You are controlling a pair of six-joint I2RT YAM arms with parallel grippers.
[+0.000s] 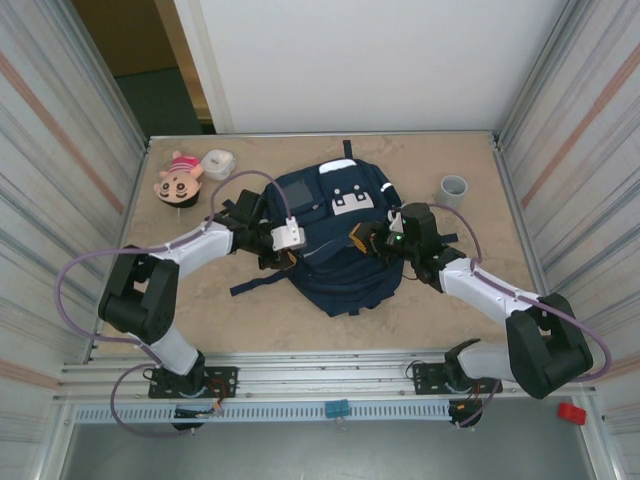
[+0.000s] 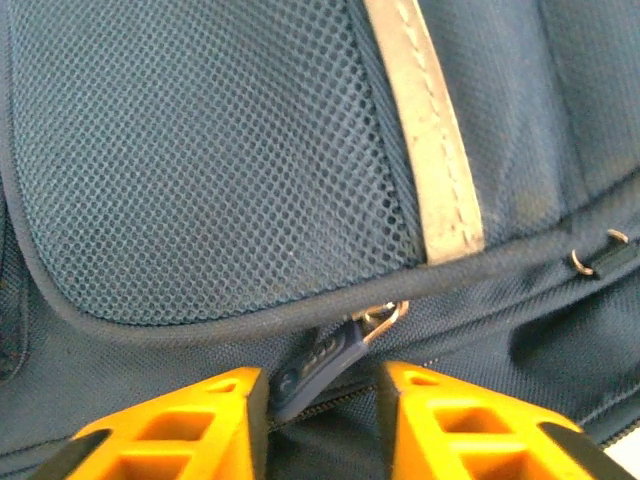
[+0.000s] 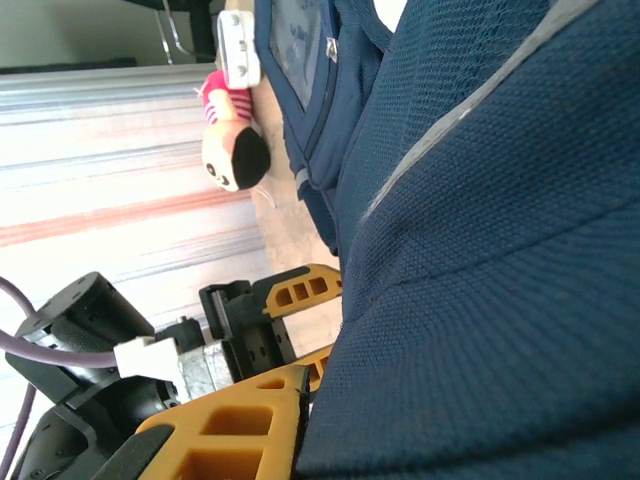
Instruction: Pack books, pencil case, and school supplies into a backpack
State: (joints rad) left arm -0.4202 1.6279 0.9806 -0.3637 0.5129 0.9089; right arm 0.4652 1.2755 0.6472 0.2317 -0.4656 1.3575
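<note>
Backpack point(image 1: 340, 262) fabric, navy blue, lies flat in the middle of the desk point(image 1: 250, 322), its grey square patch point(image 1: 297, 192) and white patch point(image 1: 352, 200) toward the far end. Both arms reach in from the near edge, one to each flank of the bag.

At the bag's left side, the left fingers point(image 2: 200, 425) point at the seam under a mesh pocket point(image 2: 200, 150), which is crossed by a pale stitched strip point(image 2: 430, 130). They stand partly apart, and a dark blue zipper pull point(image 2: 320, 365) hangs slantwise in the gap between them. The pull lies close against the left-hand one and clear of the other, so nothing is clamped.

At the bag's right side, one of the right fingers point(image 3: 240, 425) presses along the edge of the bulging fabric, which hides its partner. Whether that pair is spread or closed cannot be told.

Beyond the bag's far left corner, a pink doll head point(image 1: 178, 178) rests on the desk beside a small white object point(image 1: 218, 162). A grey cup point(image 1: 455, 187) stands well apart at the far right.
</note>
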